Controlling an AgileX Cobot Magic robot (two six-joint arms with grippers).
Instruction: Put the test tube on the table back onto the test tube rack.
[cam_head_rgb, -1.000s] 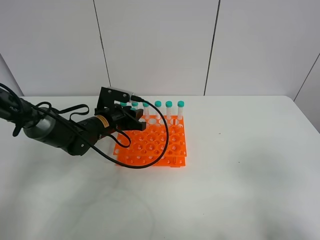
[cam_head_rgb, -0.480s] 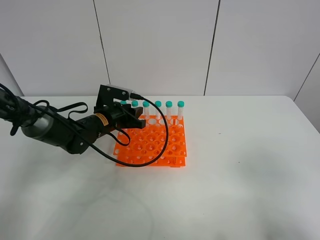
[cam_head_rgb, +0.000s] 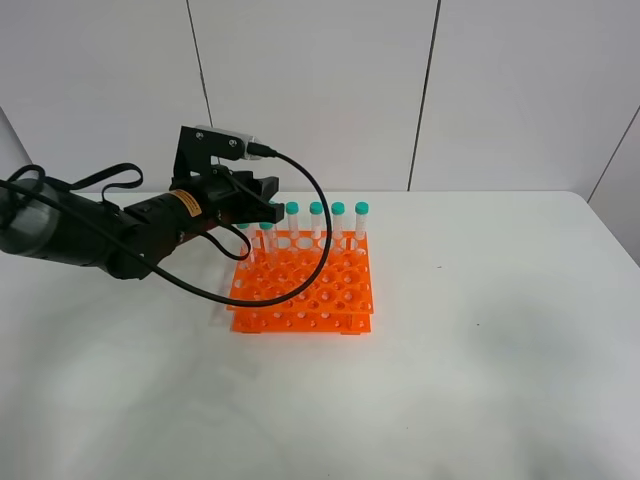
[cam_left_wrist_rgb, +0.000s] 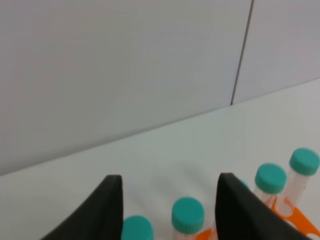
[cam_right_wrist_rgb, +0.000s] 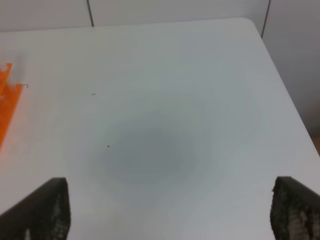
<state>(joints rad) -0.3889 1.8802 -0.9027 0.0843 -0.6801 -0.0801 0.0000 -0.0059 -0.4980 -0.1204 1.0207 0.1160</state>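
Observation:
The orange test tube rack (cam_head_rgb: 300, 283) stands on the white table (cam_head_rgb: 480, 340). Several teal-capped tubes stand upright in its back row (cam_head_rgb: 316, 222). No tube lies on the table in view. My left gripper (cam_head_rgb: 262, 208) hangs above the rack's back left corner, open and empty. In the left wrist view its black fingers (cam_left_wrist_rgb: 107, 210) are raised clear of the tubes, with two teal caps showing between them, and other caps (cam_left_wrist_rgb: 270, 178) show beside them. My right gripper (cam_right_wrist_rgb: 172, 205) is open and empty over bare table. It is out of the exterior view.
The rack's orange edge (cam_right_wrist_rgb: 6, 100) shows at the side of the right wrist view. The left arm's black cable (cam_head_rgb: 318, 262) loops over the rack's front. The grey wall panels (cam_head_rgb: 320, 90) stand behind the table's far edge.
My left gripper has risen almost straight up, still over the rack's back row. The two leftmost tubes now stand uncovered below it.

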